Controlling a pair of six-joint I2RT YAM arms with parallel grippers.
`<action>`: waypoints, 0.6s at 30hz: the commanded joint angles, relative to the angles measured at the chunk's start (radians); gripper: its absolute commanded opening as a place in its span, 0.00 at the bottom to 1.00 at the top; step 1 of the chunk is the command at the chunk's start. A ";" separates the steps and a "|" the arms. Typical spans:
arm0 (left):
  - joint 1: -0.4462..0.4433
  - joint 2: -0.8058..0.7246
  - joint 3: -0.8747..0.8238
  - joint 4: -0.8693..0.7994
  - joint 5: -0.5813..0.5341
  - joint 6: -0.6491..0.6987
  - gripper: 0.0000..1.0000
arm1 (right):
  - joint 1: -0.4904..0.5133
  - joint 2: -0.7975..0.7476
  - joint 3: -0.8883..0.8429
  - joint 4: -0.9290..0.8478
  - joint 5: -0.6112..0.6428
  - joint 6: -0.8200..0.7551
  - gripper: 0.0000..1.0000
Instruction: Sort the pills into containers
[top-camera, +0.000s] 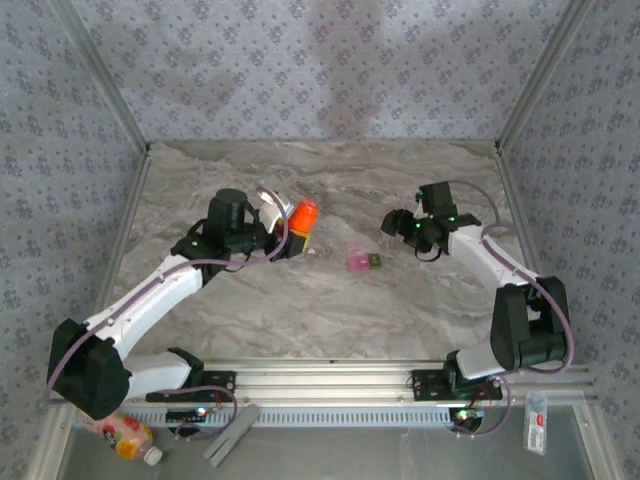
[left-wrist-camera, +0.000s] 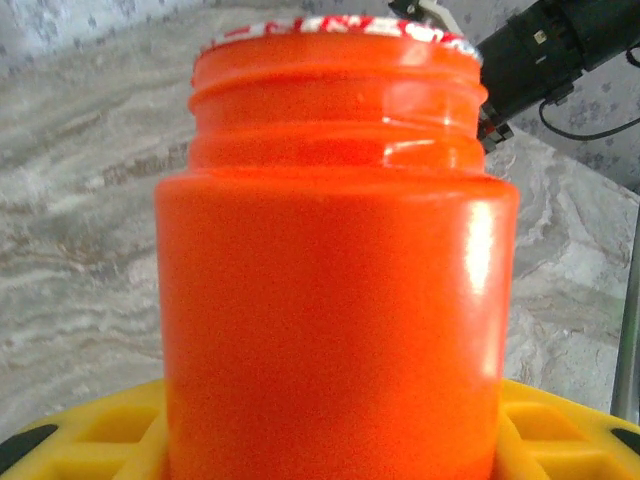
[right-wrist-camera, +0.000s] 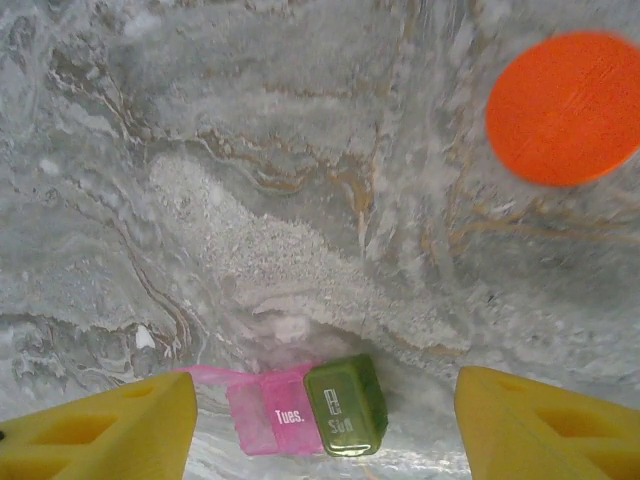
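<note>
My left gripper (top-camera: 288, 232) is shut on a small orange bottle (top-camera: 305, 213) and holds it above the marble table, left of centre. In the left wrist view the bottle (left-wrist-camera: 335, 300) stands between the yellow fingers (left-wrist-camera: 90, 435), its threaded neck pointing away. The containers (top-camera: 362, 261), a joined pink and green pill case, lie on the table at centre. My right gripper (top-camera: 398, 226) hovers just right of them and is open. In the right wrist view the pill case (right-wrist-camera: 310, 408) lies below, between the wide-apart yellow fingers (right-wrist-camera: 110, 430). Pills are not in view.
A blurred round orange shape (right-wrist-camera: 563, 108) sits at the upper right of the right wrist view. Metal frame posts (top-camera: 120, 110) edge the table. A drink bottle (top-camera: 128, 437) and a small packet (top-camera: 537, 422) lie below the near rail (top-camera: 330, 378).
</note>
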 joint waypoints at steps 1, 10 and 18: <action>-0.022 0.029 -0.012 0.030 -0.039 -0.036 0.00 | -0.004 0.026 -0.049 0.088 -0.042 0.073 0.64; -0.044 0.062 -0.045 0.071 -0.050 -0.039 0.00 | 0.017 0.119 -0.049 0.144 -0.037 0.111 0.54; -0.055 0.054 -0.075 0.123 -0.086 -0.036 0.00 | 0.054 0.195 -0.033 0.158 -0.006 0.122 0.50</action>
